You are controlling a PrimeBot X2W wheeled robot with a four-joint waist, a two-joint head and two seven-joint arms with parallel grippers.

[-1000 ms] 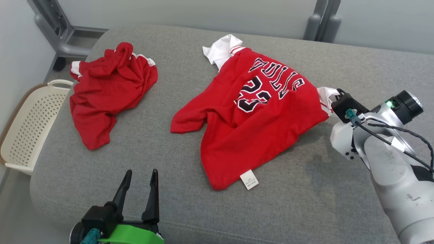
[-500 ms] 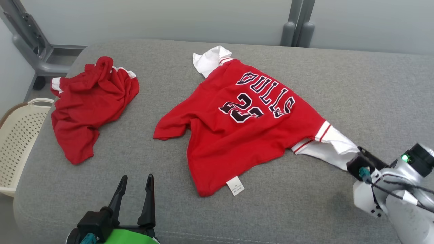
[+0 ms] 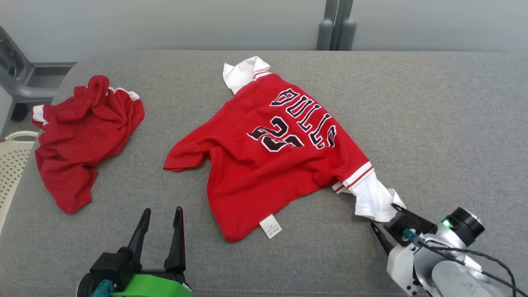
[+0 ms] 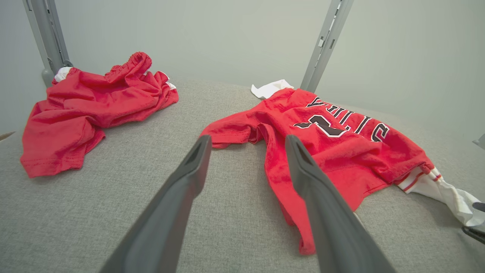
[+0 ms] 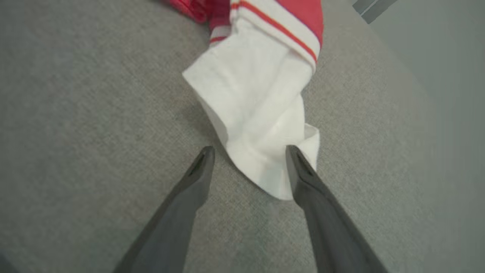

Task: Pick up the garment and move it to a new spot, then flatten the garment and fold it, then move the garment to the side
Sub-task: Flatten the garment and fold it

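**Operator:** Head view first. What had changed?

**Technician:** A second before, the right gripper (image 3: 383, 215) was clamped on the white sleeve (image 3: 373, 198) and held it raised. It had since brought the sleeve down toward the robot's side and parted its jaws. The sleeve lay on the grey padded surface (image 3: 433, 123). The jersey (image 3: 272, 156) rested mid-surface, lettering up, with its body wrinkled and its red sleeve bunched. The camera had also turned, so the shifted background was not a move of the things. The left gripper (image 3: 161, 210) stood open at the near edge, holding nothing.

**Operator:** Left wrist view?

**Technician:** The left gripper (image 4: 248, 139) had its fingers wide apart, aimed at the jersey (image 4: 341, 151) and not touching it. A second red garment (image 4: 87, 106) lay crumpled, apart from the jersey, on that view's left.

**Operator:** Right wrist view?

**Technician:** The right gripper (image 5: 249, 149) had its jaws apart. The tip of the white sleeve (image 5: 261, 113) lay between them with one finger against its edge, and nothing was pinched. Judgement: the relocation step was ending in a release, and flattening, folding and the move aside were not yet done.

**Operator:** Containers?

**Technician:** There was one, a cream perforated basket (image 3: 12, 161) at the head view's left edge, beside the surface and lower than it. It was mostly cut off, and nothing could be made out inside the part that showed.
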